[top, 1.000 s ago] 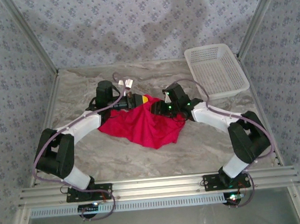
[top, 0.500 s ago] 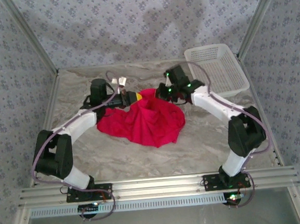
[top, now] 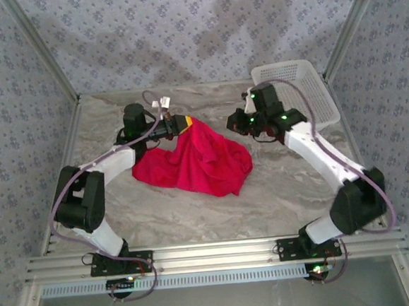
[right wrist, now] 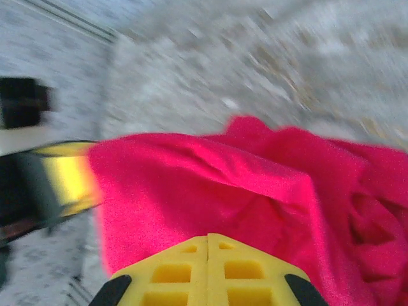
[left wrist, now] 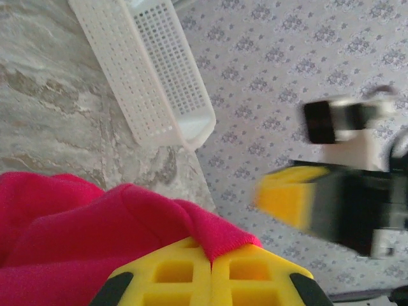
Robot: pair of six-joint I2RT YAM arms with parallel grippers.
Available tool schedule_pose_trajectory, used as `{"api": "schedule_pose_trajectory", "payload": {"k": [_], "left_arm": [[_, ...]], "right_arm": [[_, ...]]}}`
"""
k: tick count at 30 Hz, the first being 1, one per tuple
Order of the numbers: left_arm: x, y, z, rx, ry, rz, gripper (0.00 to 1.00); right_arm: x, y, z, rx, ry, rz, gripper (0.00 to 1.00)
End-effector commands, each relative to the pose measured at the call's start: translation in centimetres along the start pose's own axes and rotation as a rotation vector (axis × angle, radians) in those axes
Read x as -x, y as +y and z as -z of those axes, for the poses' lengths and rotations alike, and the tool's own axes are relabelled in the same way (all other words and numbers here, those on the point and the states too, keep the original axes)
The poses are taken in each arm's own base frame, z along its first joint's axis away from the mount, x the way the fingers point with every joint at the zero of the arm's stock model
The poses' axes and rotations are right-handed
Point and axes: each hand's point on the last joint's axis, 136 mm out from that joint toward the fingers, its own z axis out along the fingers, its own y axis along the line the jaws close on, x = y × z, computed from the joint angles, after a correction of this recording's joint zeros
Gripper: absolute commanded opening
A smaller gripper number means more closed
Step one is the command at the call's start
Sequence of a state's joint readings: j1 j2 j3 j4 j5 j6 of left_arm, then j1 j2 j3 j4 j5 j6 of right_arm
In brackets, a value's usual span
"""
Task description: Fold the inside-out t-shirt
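**My enclosure.** Pale blue-grey wallpaper with a small repeated floral motif lines three sides, and soft shadows fall across it. Aluminium posts mark the rear corners. My table is grey marbled, with an aluminium rail along its near edge.

Found red soft cloth short-sleeved t-shirt heaped on grey marble-patterned flat table, about mid-surface, slightly left of centre. Found its far edge raised off the surface toward the back, pinched between the closed fingers of the left gripper, directly behind the heap's left half. Located right gripper to the right of that raised edge, near the heap's far right side, level with the left gripper and facing it. Located white plastic lattice rectangular basket in the far right corner of the table, behind and right of the right gripper, well apart from the t-shirt.
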State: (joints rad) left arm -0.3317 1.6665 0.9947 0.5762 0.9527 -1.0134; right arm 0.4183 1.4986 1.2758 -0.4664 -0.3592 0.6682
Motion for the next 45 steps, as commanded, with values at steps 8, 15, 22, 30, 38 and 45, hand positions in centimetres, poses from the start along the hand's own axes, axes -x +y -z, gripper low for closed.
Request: {"api": "schedule_pose_trajectory", "payload": {"k": [8, 15, 22, 30, 38, 45], "left_arm": [[0.7, -2.0, 0.4, 0.041, -0.003, -0.062, 0.0], [1.2, -1.1, 0.4, 0.08, -0.019, -0.044, 0.0], [1.2, -0.9, 0.3, 0.075, -0.019, -0.029, 0.0], [0.8, -0.8, 1.3, 0.11, -0.006, -0.038, 0.01], [4.7, 1.0, 7.4, 0.207, -0.16, 0.011, 0.01], [4.3, 2.4, 7.5, 0.171, -0.16, 0.06, 0.04]], "right_arm": [[-5.3, 1.4, -4.0, 0.076, 0.095, 0.107, 0.58], [-9.5, 1.2, -6.5, 0.059, 0.141, 0.143, 0.8], [-7.9, 0.7, -8.0, 0.048, 0.025, 0.05, 0.81], [-3.6, 1.7, -7.0, -0.022, -0.034, 0.086, 0.0], [-0.3, -1.2, 6.0, -0.105, -0.214, 0.115, 0.0], [-2.9, -6.1, 4.2, -0.027, -0.175, -0.066, 0.0]]}}
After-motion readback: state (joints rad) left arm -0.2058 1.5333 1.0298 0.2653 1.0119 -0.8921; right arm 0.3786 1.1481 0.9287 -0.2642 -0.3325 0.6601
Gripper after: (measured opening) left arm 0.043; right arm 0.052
